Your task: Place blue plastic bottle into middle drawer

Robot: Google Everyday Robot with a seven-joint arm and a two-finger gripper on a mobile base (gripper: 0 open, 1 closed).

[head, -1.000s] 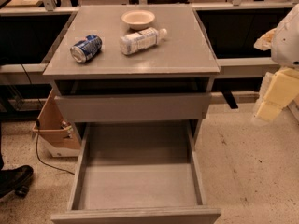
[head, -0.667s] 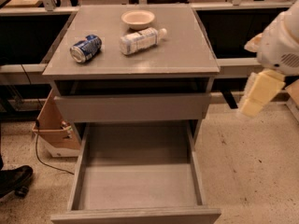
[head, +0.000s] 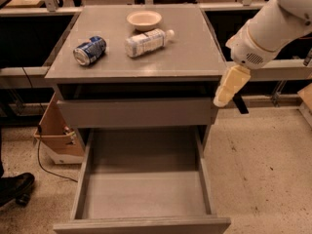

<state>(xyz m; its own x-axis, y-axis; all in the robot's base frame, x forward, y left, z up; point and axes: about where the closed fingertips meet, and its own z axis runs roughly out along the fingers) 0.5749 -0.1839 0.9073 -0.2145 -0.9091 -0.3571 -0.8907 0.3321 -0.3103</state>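
Note:
The blue plastic bottle [head: 146, 40] lies on its side on the grey cabinet top [head: 195, 52], white cap pointing right, just in front of a small bowl. The middle drawer [head: 142, 189] is pulled out wide at the bottom and holds nothing. My gripper [head: 227, 100] hangs from the white arm [head: 268, 30] at the cabinet's right front corner, a little higher than its top. It is well to the right of the bottle and holds nothing.
A dented blue can [head: 89, 49] lies left of the bottle. A cream bowl [head: 144, 19] stands behind it. The shut upper drawer [head: 136, 112] sits above the open one. A cardboard box [head: 56, 133] and a cable are on the floor at left. A dark shoe [head: 14, 186] shows at lower left.
The arm and gripper have moved left, from the right edge of view towards the cabinet's right front corner. The bottle, can and bowl have not moved.

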